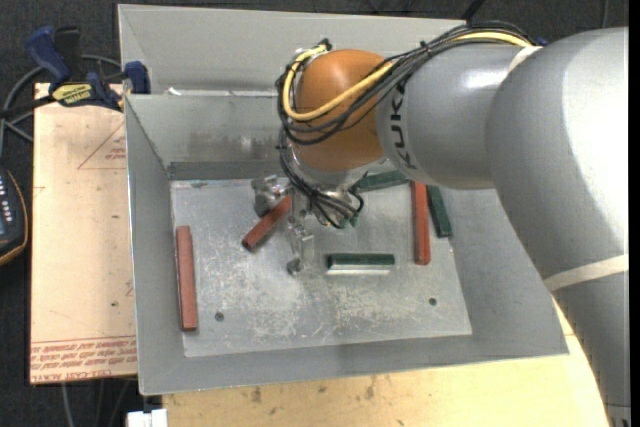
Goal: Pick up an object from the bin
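My gripper hangs below the arm's wrist, low over the middle of the bin floor. A short red-brown stick lies tilted just to its left, its upper end reaching under the wrist. Just to the right of the gripper lies a dark green bar, flat and level on the floor. Neither one can be seen held in the gripper.
A long red bar lies upright along the left side of the floor. At the right, a red bar and a green bar lie side by side. Another green bar pokes out from under the arm.
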Robot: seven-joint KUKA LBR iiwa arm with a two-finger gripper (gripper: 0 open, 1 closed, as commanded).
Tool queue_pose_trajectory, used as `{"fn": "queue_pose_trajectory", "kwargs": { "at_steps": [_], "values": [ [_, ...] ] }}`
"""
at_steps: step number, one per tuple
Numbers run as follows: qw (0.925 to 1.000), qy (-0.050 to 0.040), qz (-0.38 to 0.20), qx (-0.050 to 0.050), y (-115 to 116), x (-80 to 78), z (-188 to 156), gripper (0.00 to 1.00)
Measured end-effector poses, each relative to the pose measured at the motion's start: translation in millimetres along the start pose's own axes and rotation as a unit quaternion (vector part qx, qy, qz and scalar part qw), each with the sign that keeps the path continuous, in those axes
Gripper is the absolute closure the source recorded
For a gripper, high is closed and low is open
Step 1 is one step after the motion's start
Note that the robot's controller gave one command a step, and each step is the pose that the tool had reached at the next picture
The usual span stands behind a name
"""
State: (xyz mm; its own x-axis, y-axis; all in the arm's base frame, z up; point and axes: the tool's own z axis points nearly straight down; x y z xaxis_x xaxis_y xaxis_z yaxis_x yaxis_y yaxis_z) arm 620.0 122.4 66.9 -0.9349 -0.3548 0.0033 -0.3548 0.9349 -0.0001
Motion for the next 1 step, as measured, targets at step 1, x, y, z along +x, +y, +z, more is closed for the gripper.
{"fn": "queue_pose_trajectory", "kwargs": {
  "at_steps": [1],
  "values": [
    [0.9980, -0.0047, 0.063, -0.001, -1.0, -3.2, -34.4, 0.00]
  ]
}}
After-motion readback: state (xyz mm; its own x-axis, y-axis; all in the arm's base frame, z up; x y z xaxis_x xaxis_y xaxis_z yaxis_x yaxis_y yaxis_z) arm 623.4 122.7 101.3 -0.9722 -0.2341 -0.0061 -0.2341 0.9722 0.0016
